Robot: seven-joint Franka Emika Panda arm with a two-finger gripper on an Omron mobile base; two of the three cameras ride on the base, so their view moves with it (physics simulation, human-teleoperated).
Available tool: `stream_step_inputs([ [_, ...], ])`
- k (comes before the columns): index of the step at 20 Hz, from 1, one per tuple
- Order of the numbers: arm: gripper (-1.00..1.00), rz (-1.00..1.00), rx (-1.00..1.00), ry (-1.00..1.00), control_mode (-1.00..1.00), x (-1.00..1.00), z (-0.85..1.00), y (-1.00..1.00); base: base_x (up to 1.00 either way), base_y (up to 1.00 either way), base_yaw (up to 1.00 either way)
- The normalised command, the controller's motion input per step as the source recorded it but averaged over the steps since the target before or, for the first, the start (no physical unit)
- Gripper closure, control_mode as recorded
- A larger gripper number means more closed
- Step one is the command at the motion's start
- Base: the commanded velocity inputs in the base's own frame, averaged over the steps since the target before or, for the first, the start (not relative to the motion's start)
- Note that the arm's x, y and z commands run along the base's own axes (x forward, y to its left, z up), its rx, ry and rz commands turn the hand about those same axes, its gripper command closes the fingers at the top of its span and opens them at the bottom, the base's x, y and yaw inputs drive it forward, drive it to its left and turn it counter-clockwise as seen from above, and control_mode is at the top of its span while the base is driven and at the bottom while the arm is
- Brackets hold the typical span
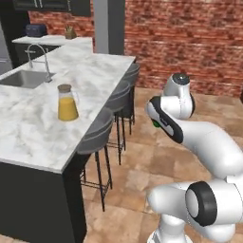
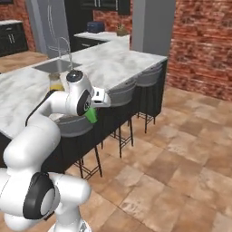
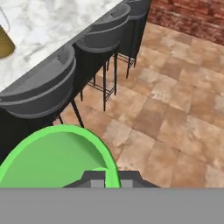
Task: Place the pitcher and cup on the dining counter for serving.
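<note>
The pitcher (image 1: 67, 103), clear glass with orange liquid and a brown lid, stands upright on the dining counter (image 1: 28, 137) a little right of the sink. In the right base view the pitcher (image 2: 56, 82) peeks out behind my arm, and in the hand view it shows at the left edge (image 3: 4, 43). My gripper (image 2: 94, 110) is shut on the green cup (image 2: 92, 115), held in the air over the floor beside the stools, off the counter's edge (image 2: 136, 56). The cup's rim (image 3: 57, 157) sits right in front of the gripper (image 3: 112, 178).
Three grey bar stools (image 1: 97, 135) line the counter's near side (image 3: 39, 87). A steel sink (image 1: 21, 78) with an arched faucet (image 1: 43, 57) is set into the counter's far left. Tiled floor (image 2: 181, 158) lies open to the right, with a brick wall (image 1: 190, 38) behind.
</note>
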Motion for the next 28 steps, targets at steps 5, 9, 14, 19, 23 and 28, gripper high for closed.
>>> stream_step_inputs([
  [5, 1.0, 0.0, 0.0, 0.0, 1.0, 0.0, 0.0, 0.0, 0.79, -0.62, 0.59],
  [9, 1.0, 0.0, 0.0, 0.0, 1.0, 0.0, 0.0, 0.0, 0.73, -0.63, 0.59],
  [14, 1.0, 0.0, 0.0, 0.0, 1.0, 0.0, 0.0, 0.0, 0.65, -0.66, 0.59],
  [19, 1.0, 0.0, 0.0, 0.0, 1.0, 0.0, 0.0, 0.0, 0.59, -0.6, 0.58],
  [23, 1.0, 0.0, 0.0, 0.0, 1.0, 0.0, 0.0, 0.0, 0.55, -0.48, 0.56],
  [28, 1.0, 0.0, 0.0, 0.0, 1.0, 0.0, 0.0, 0.0, 0.48, -0.36, 0.51],
])
